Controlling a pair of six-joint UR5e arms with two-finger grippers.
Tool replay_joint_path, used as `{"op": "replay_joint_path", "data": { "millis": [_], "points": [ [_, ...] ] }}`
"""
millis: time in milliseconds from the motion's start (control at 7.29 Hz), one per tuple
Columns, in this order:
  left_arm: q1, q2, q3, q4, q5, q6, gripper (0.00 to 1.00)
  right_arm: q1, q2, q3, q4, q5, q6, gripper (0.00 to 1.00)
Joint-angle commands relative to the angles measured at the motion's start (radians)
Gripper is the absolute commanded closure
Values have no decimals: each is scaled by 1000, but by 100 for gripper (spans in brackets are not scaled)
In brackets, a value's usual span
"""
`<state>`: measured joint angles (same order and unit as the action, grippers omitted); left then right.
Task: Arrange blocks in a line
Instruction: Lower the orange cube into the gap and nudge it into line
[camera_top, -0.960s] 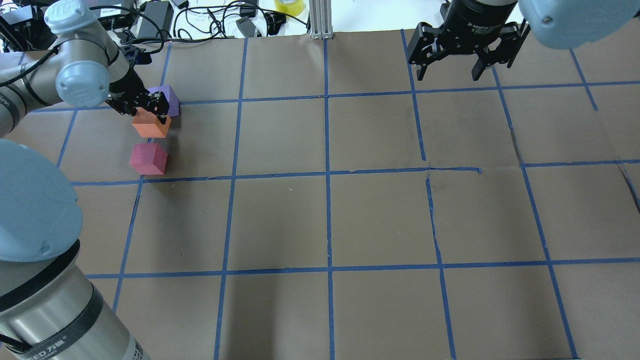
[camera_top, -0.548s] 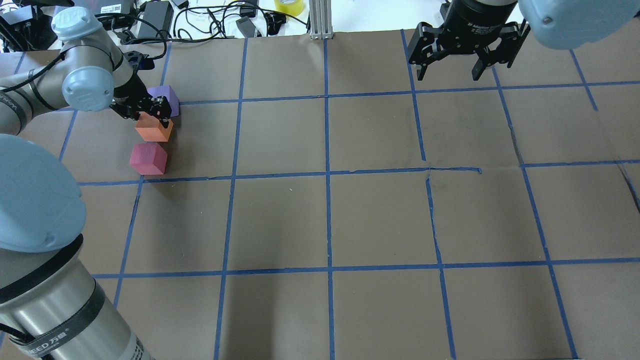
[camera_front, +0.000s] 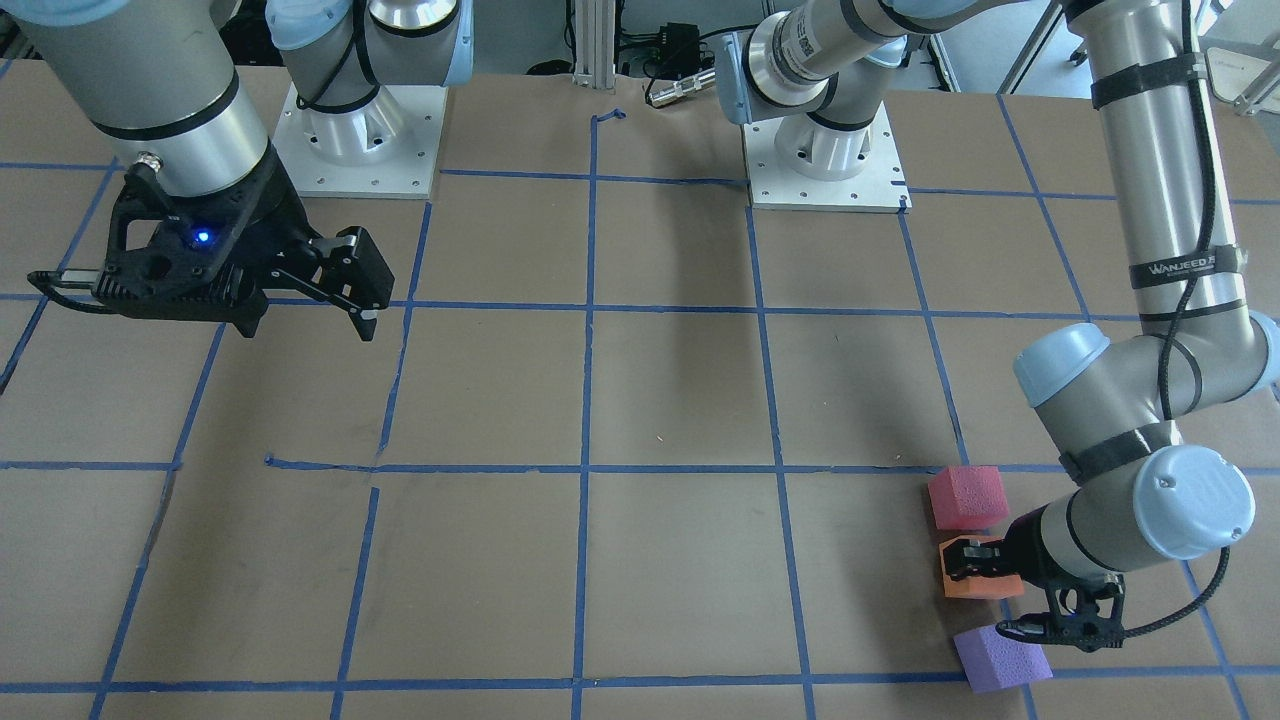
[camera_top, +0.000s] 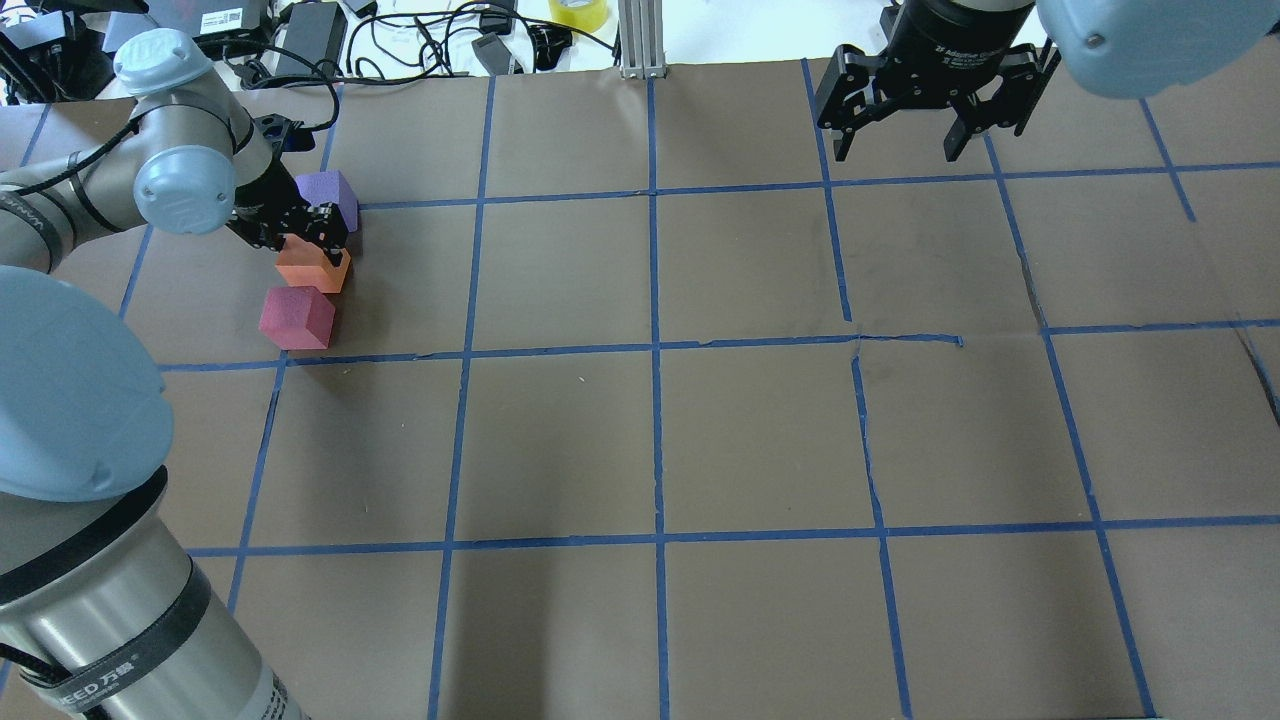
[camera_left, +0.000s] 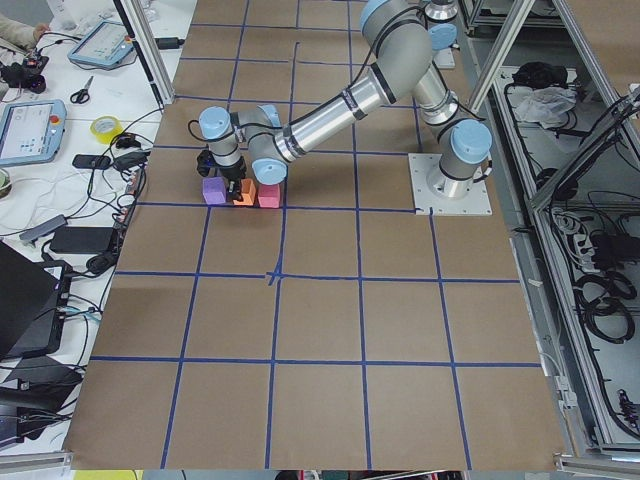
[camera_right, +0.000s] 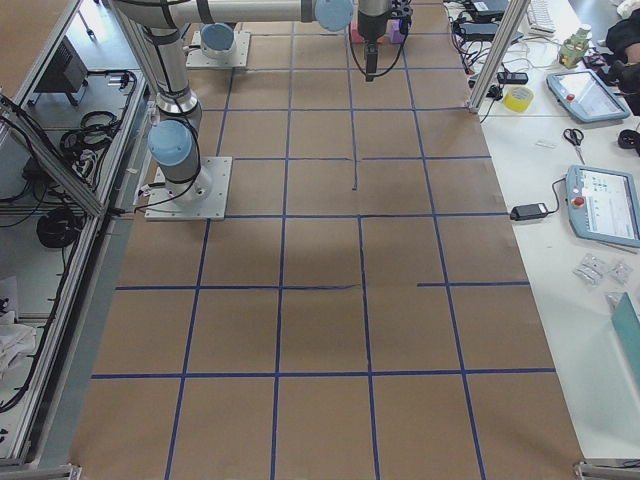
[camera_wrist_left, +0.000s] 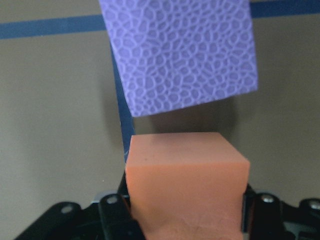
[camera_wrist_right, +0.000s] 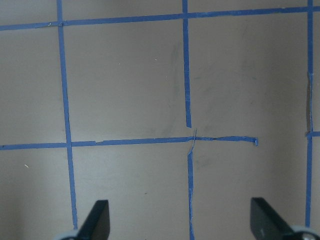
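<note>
The three blocks stand in a short row at the table's far left. The purple block (camera_top: 330, 190) is farthest, the orange block (camera_top: 313, 268) in the middle, the pinkish-red block (camera_top: 296, 317) nearest. My left gripper (camera_top: 316, 243) is shut on the orange block (camera_wrist_left: 187, 170), low over the table, with the purple block (camera_wrist_left: 180, 55) just ahead of it. The front view shows the same row: pinkish-red (camera_front: 968, 496), orange (camera_front: 985, 586), purple (camera_front: 1000, 658). I cannot tell whether the orange block touches the table. My right gripper (camera_top: 895, 135) is open and empty at the far right.
The table (camera_top: 660, 440) is brown paper with a blue tape grid. Cables, power bricks and a tape roll (camera_top: 578, 12) lie beyond the far edge. An aluminium post (camera_top: 640, 40) stands at the far middle.
My left gripper has carried the orange block a little down and towards the pinkish-red block, away from the purple one. The right arm has not moved.
</note>
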<state>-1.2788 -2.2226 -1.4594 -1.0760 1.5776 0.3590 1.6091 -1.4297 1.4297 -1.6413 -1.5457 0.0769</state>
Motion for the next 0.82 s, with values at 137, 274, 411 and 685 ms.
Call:
{"op": "replay_joint_path", "data": {
  "millis": [137, 274, 411, 685],
  "points": [
    [1, 3, -9, 33, 4, 11, 37, 0, 0, 0, 0, -1, -2, 0],
    [-1, 14, -6, 33, 4, 6, 34, 0, 0, 0, 0, -1, -2, 0],
    [-1, 17, -3, 33, 1, 5, 29, 0, 0, 0, 0, -1, -2, 0],
    [-2, 52, -6, 19, -5, -3, 26, 0, 0, 0, 0, -1, 0, 0]
  ]
}}
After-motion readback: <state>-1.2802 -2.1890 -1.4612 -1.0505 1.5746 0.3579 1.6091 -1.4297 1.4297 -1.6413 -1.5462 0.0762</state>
